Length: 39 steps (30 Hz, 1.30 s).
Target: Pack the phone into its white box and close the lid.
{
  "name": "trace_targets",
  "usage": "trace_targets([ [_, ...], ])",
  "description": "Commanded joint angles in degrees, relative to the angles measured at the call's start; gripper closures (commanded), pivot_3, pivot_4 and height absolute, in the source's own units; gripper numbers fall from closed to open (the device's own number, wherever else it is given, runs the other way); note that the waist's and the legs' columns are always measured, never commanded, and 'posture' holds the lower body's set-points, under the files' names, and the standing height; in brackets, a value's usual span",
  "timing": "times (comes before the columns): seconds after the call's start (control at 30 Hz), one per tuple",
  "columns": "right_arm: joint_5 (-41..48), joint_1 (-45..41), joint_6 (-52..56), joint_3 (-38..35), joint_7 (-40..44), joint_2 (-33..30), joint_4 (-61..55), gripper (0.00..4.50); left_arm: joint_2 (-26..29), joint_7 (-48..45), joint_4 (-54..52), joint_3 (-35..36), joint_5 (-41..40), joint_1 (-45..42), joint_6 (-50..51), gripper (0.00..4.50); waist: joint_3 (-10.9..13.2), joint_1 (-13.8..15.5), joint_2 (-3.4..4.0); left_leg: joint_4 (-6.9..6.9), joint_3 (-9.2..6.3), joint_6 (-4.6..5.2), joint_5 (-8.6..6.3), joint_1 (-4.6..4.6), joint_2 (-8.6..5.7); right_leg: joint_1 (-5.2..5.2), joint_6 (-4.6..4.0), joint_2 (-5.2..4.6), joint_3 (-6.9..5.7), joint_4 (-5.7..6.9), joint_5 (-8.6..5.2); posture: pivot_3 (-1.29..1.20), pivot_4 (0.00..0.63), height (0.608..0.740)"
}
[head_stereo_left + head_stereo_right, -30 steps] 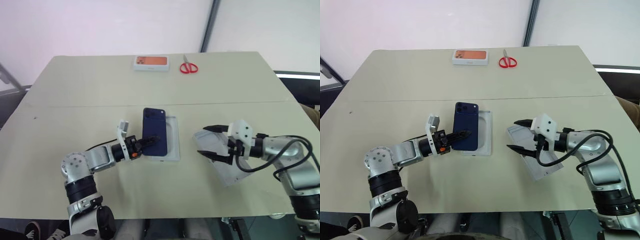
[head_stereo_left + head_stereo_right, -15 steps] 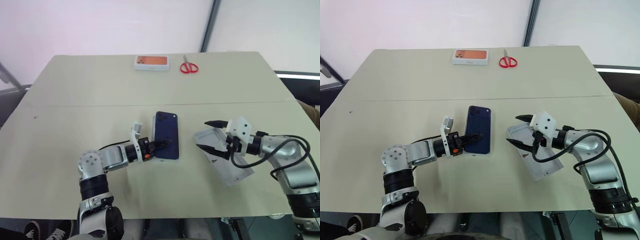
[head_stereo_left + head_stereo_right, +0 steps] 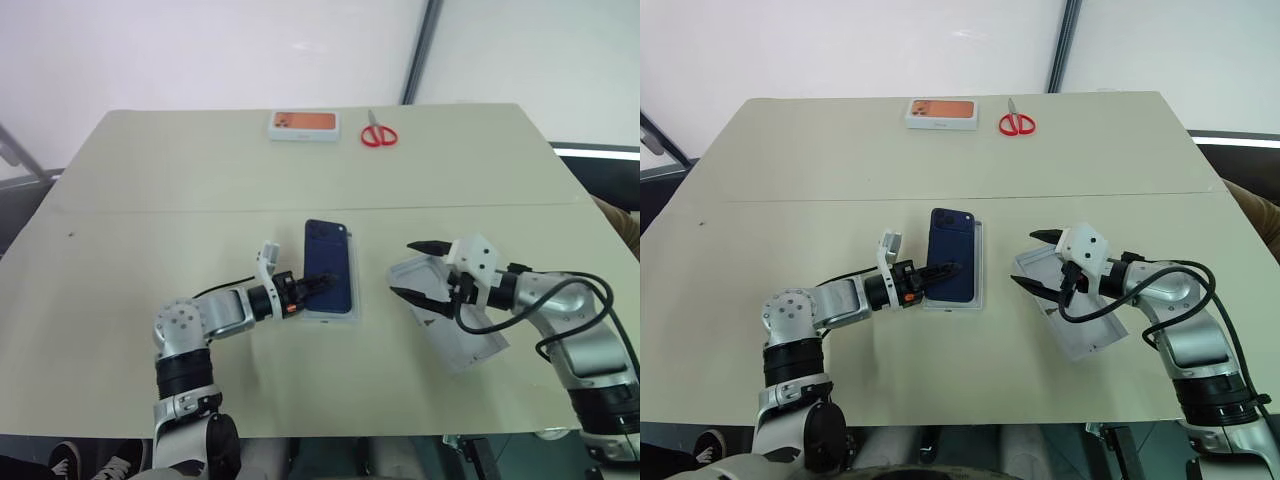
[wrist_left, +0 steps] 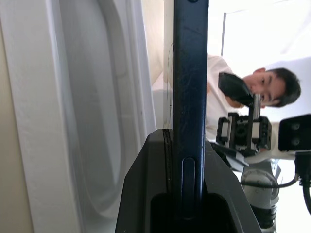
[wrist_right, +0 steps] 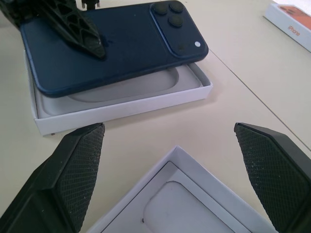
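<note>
Phone (image 5: 112, 46) hangs tilted over the white box (image 5: 121, 104), pinched by your left gripper (image 3: 940, 272); release now and it could catch a wall, while your right gripper (image 3: 1037, 262) gapes wide over the lid (image 3: 1075, 320).

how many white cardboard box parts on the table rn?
3: a shallow white tray under the dark blue phone, an open white box shell below the right gripper, and an orange-topped white box at the far edge.

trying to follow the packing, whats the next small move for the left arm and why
Probably lower and level the slim dark navy-blue phone into the shallow white box, then release. The left gripper is shut on the phone's edge, and the phone hangs tilted just above the box, overhanging its rim rather than seated. The right gripper is open over the deeper white cardboard lid.
</note>
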Motion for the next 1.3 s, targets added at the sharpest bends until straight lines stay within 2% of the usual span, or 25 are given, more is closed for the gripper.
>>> trace_targets([
  [0.03, 0.0, -0.9, -1.3, -0.7, -0.2, -0.2, -0.9, 0.0, -0.1, 0.0, -0.7, 0.1, -1.6, -0.9, -0.5, 3.21, 0.0, 0.0, 0.0, 0.0, 0.0, 0.0, 0.0, 0.0, 0.0, 0.0, 0.0, 0.0, 0.0, 0.0, 0.0, 0.0, 0.15, 0.74],
  [0.23, 0.2, -1.0, -1.1, -1.0, -0.3, -0.5, -0.5, 0.0, 0.2, 0.0, -0.6, 0.1, -2.4, -1.1, -1.2, 0.29, 0.0, 0.0, 0.02, 0.02, 0.0, 0.0, 0.0, 0.04, 0.0, 0.07, 0.0, 0.0, -0.01, 0.0, 0.0, 0.0, 0.15, 0.74],
  [0.27, 0.2, -1.0, -1.2, -1.0, -0.3, -0.5, -0.5, 0.0, 0.4, 0.0, -0.7, -0.1, -2.8, -1.0, -0.5, 0.02, 0.0, 0.0, 0.02, 0.02, 0.0, 0.0, 0.0, 0.06, 0.0, 0.09, 0.0, 0.0, 0.0, 0.0, 0.0, 0.0, 0.15, 0.74],
  [0.5, -0.3, -1.9, -1.3, -0.1, -0.8, 0.2, 0.2, 0.0, 0.9, 1.4, -4.4, -1.8, -5.1, -1.8, 1.6, 0.02, 0.0, -0.1, 0.02, 0.02, -0.01, 0.0, 0.0, 0.1, 0.0, 0.13, 0.0, 0.01, 0.0, 0.0, 0.0, 0.0, 0.15, 0.74],
  [0.83, -1.5, -2.9, -2.9, 0.9, -1.1, 1.2, 2.1, 0.0, 7.1, -0.2, -8.2, -5.2, -4.3, -2.6, 1.3, 0.02, 0.0, -0.1, 0.02, 0.01, -0.01, -0.04, 0.02, 0.09, 0.0, 0.11, 0.0, 0.01, 0.01, 0.0, 0.0, 0.0, 0.15, 0.74],
  [1.07, -2.2, -3.3, -3.6, 1.2, -1.6, 1.8, 2.7, 0.0, 9.0, -1.9, -9.9, -5.3, -7.6, -2.1, 3.6, 0.02, 0.0, -0.1, 0.02, 0.01, -0.01, -0.03, 0.02, 0.08, 0.0, 0.09, 0.0, 0.01, 0.0, 0.0, 0.0, 0.0, 0.15, 0.74],
  [1.3, -2.4, -4.0, -3.6, 1.2, -1.6, 1.9, 3.1, 0.0, 13.5, -4.5, -11.7, -5.9, -8.1, -1.9, 3.2, 0.02, 0.0, -0.1, 0.02, 0.01, -0.01, -0.04, 0.02, 0.07, 0.01, 0.08, 0.0, 0.01, 0.02, 0.0, 0.0, 0.0, 0.15, 0.74],
])
